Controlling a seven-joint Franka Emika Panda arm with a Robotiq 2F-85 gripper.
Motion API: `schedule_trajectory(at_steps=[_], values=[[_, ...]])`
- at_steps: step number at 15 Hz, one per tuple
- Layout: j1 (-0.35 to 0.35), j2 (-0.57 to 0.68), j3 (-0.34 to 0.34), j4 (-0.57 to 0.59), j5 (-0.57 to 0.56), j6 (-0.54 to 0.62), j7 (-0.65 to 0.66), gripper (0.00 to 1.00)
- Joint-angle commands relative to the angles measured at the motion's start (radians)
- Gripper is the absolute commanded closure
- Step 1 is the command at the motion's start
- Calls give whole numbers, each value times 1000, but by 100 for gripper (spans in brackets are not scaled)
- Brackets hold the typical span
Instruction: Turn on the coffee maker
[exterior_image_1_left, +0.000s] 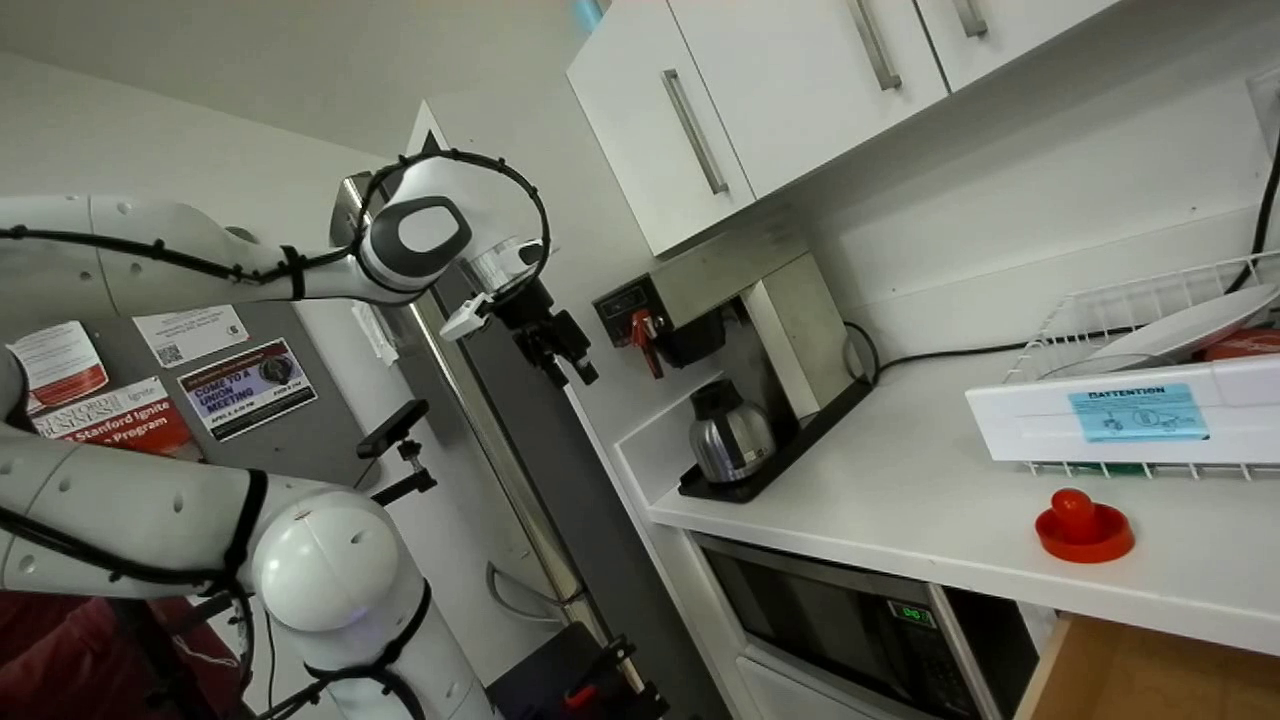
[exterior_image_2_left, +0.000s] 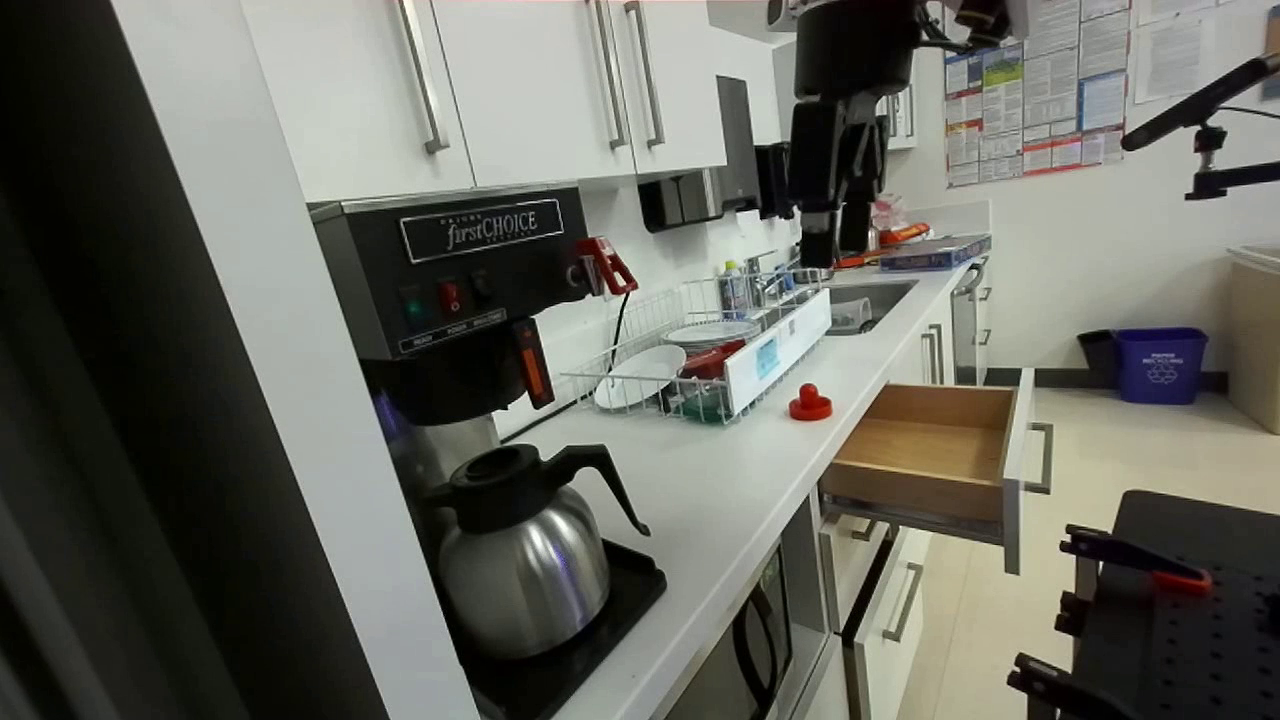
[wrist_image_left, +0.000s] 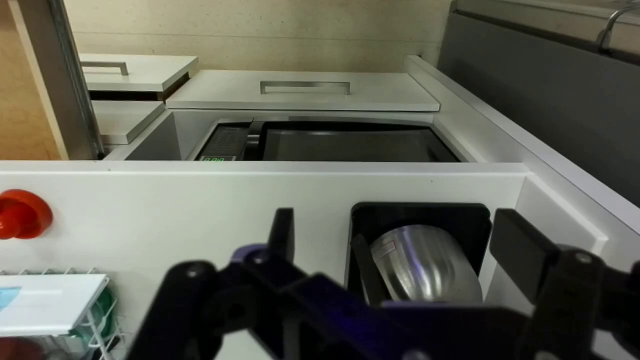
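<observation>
White counter (exterior_image_1_left: 920, 490) beneath coffee maker (exterior_image_2_left: 450, 380); gripper (exterior_image_2_left: 838, 238) apart from coffee maker, jaws spread, nothing held. Red switch (exterior_image_2_left: 449, 297) on coffee maker's front. Judged step: approach. Next: gripper probably must face coffee maker's front, press switch.

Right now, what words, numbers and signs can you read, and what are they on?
"firstCHOICE": coffee maker.
"COME TO A UNION MEETING": flyer.
"Stanford Ignite": red-and-white sheet.
"ATTENTION": blue label on the long white board.
"PAPER RECYCLING", with looping arrows: blue bin.
Too small or blurred: green numbers on the microwave, the coffee maker's smaller words, the flyer's last line, wall posters, sticker on the pot, other papers.
</observation>
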Motion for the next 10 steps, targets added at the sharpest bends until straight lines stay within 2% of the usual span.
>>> schedule_trajectory(at_steps=[1, 6, 10], values=[[1, 1, -1, 3, -1, -3, 1, 0], [46, -1, 42, 0, 70, 10, 47, 0], [87, 41, 138, 24, 140, 33, 144, 0]])
